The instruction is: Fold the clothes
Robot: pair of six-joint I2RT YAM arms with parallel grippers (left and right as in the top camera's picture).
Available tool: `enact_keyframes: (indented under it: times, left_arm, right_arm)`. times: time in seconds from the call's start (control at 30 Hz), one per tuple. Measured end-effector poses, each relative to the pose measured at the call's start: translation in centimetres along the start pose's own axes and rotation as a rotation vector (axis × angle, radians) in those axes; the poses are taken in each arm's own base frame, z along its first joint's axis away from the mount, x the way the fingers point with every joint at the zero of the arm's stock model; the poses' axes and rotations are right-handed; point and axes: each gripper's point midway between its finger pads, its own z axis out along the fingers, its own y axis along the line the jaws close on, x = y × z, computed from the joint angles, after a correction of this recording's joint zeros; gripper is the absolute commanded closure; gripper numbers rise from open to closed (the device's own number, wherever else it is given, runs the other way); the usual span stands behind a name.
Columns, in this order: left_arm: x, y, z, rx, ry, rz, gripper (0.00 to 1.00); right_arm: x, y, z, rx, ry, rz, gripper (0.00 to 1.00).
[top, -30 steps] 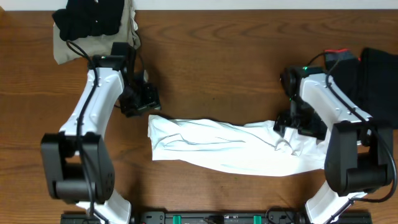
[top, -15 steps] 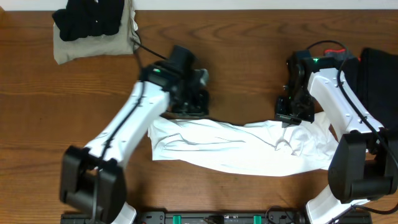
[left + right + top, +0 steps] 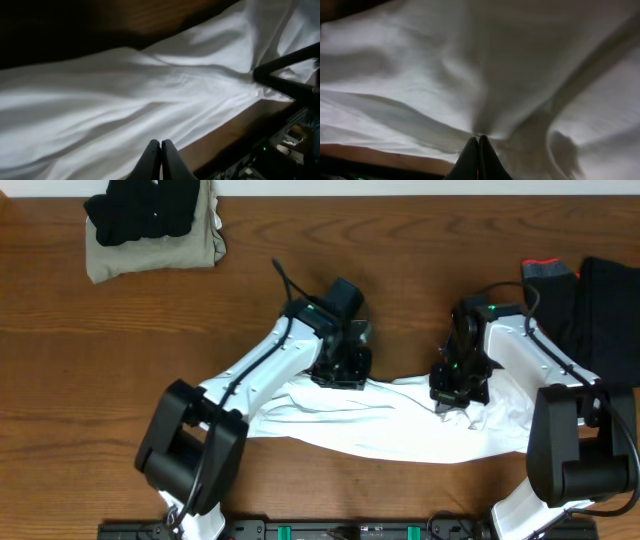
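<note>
Though wrinkled, white shirt (image 3: 360,420) beneath closed left hand (image 3: 161,149), right hand (image 3: 478,144).

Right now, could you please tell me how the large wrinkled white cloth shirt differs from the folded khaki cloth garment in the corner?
The white shirt lies stretched long and wrinkled; the khaki garment is folded compact. The left gripper and right gripper, both shut, are over the white shirt, only the right one down on it; only a black garment rests on the khaki garment. Both are soft cloth on the wooden table.
</note>
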Motion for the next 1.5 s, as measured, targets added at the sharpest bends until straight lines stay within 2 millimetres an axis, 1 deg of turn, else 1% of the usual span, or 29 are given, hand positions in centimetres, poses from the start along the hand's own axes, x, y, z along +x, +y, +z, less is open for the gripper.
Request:
enact_keyframes:
  times: [0.17,0.37,0.47,0.57,0.67,0.77,0.83,0.9,0.97,1.07,1.13,1.3,1.4,1.5]
  left_arm:
    - [-0.3,0.8,1.7,-0.01,0.026,-0.026,0.94]
    - [0.2,2.9,4.9,-0.045,0.107,-0.08,0.94]
    - [0.4,3.5,5.7,-0.057,0.13,-0.106,0.94]
    - [0.3,3.6,5.7,-0.056,0.129,-0.112,0.94]
    - [0.2,4.0,5.5,-0.058,0.127,-0.128,0.94]
    - [-0.1,5.2,4.9,-0.073,0.123,-0.164,0.94]
    - [-0.5,6.4,4.2,-0.077,0.116,-0.201,0.94]
    - [-1.0,7.7,3.4,-0.075,0.106,-0.247,0.94]
    - [-1.7,9.3,2.5,-0.071,0.085,-0.293,0.94]
    - [-2.7,11.6,1.1,-0.059,0.052,-0.358,0.94]
    - [-3.2,13.1,0.3,-0.054,0.029,-0.399,0.94]
    - [-2.9,16.6,-0.9,-0.037,0.015,-0.495,0.94]
    - [-2.7,17.8,-1.5,-0.013,0.008,-0.53,0.94]
    - [-2.3,18.5,-1.9,0.013,0.008,-0.55,0.94]
  right_arm:
    - [0.0,0.1,0.7,-0.019,-0.004,-0.005,0.99]
    - [-0.4,0.2,0.8,-0.027,-0.019,-0.009,0.99]
    - [-0.4,0.3,0.8,-0.027,-0.02,-0.01,0.99]
    - [-0.5,0.1,0.8,-0.016,-0.023,-0.009,0.98]
    - [-0.6,-0.3,0.8,0.003,-0.029,-0.002,0.96]
    - [-0.6,-0.5,0.8,0.016,-0.033,0.004,0.94]
    - [-0.6,-0.6,0.8,0.02,-0.034,0.008,0.92]
    - [-0.7,-0.6,0.8,0.021,-0.037,0.013,0.87]
    - [-0.9,-0.5,0.8,0.02,-0.045,0.015,0.85]
    - [-1.1,-0.5,0.8,0.019,-0.054,0.013,0.84]
    - [-1.2,-0.5,0.8,0.02,-0.056,0.012,0.87]
    - [-1.3,-0.7,0.8,0.029,-0.064,0.012,0.88]
    - [-1.4,-0.7,0.8,0.032,-0.066,0.011,0.88]
    - [-1.4,-0.7,0.8,0.033,-0.068,0.011,0.88]
